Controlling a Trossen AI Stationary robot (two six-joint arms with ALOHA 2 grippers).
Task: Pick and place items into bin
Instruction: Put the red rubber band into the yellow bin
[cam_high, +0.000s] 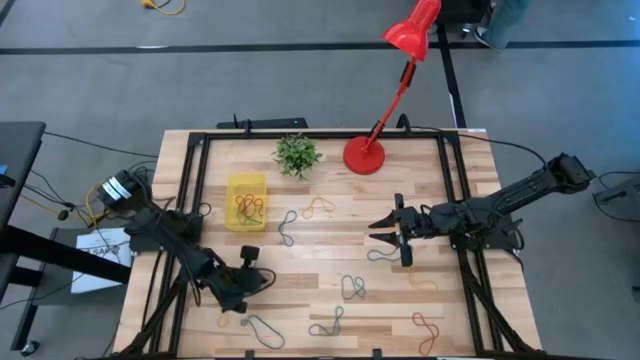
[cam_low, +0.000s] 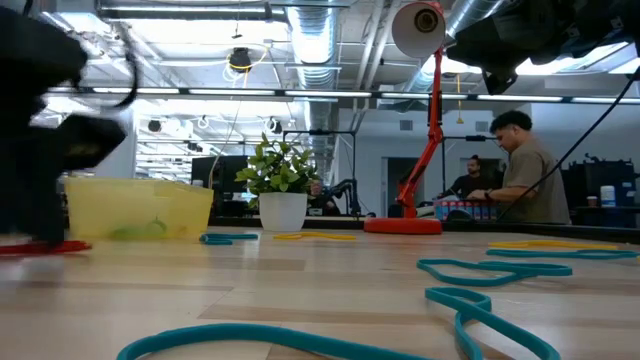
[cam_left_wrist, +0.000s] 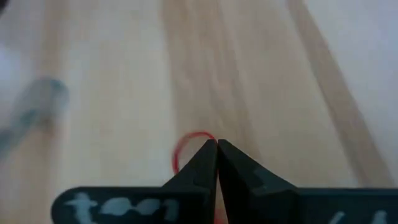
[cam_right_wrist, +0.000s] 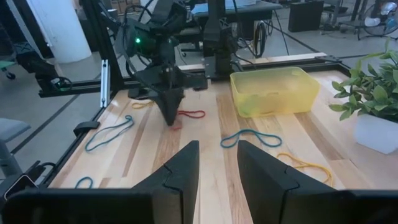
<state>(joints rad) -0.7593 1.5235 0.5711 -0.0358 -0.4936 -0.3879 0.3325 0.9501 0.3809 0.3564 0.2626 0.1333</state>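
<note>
Wood table (cam_high: 330, 270) below: left gripper (cam_left_wrist: 216, 149) pinches a red band (cam_left_wrist: 186, 146) at its tips to lift it; right gripper (cam_right_wrist: 217, 158) waits, spread.

The surface (cam_high: 320, 285) is pale wood with light and darker planks, framed by black rails. The bin (cam_high: 246, 186) is bright, translucent yellow, with red, green and orange loops (cam_high: 250, 209) inside. Around it lie a red loop (cam_right_wrist: 191, 114), teal-blue ones (cam_right_wrist: 250, 138) and a yellow one (cam_right_wrist: 305, 163). The lamp (cam_high: 396, 70) is red outside, pale inside the shade. The plant (cam_high: 297, 154) is green, in a white pot (cam_low: 283, 211). Both arms are black; the left hand (cam_left_wrist: 217, 149) is dark with a red band showing at its tips.
</note>
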